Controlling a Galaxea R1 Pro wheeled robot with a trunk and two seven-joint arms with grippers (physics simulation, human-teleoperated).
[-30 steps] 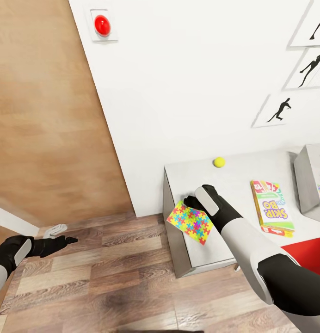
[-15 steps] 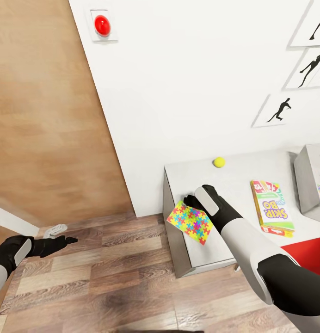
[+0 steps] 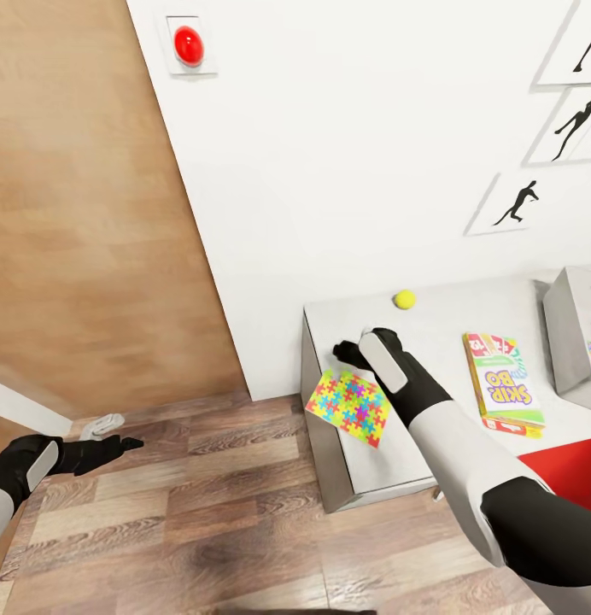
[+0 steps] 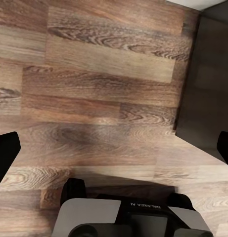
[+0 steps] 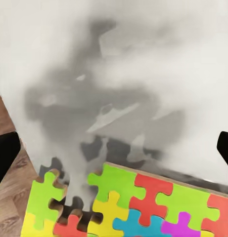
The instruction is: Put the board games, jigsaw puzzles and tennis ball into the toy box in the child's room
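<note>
One jigsaw puzzle (image 3: 348, 408) lies flat on the table (image 3: 441, 337), its left corner overhanging the table's edge. In the right wrist view the puzzle (image 5: 143, 202) sits just below the open fingers. My right gripper (image 3: 347, 350) hovers open just behind the puzzle, holding nothing. The tennis ball (image 3: 405, 298) rests near the wall. A SKIP-BO board game (image 3: 505, 389) lies to the right. The toy box (image 3: 576, 337) stands at the right edge. My left gripper (image 3: 129, 443) is open and low over the wood floor (image 4: 104, 98).
A red chair (image 3: 569, 465) stands at the table's front right. Nothing lies on the floor near my left gripper. A wooden door panel (image 3: 82, 213) fills the left side. A red button (image 3: 187, 44) is on the white wall.
My right gripper has let go of the puzzle and drawn back toward the wall. The puzzle has settled slightly leftward on the table edge. The left arm has not moved.
</note>
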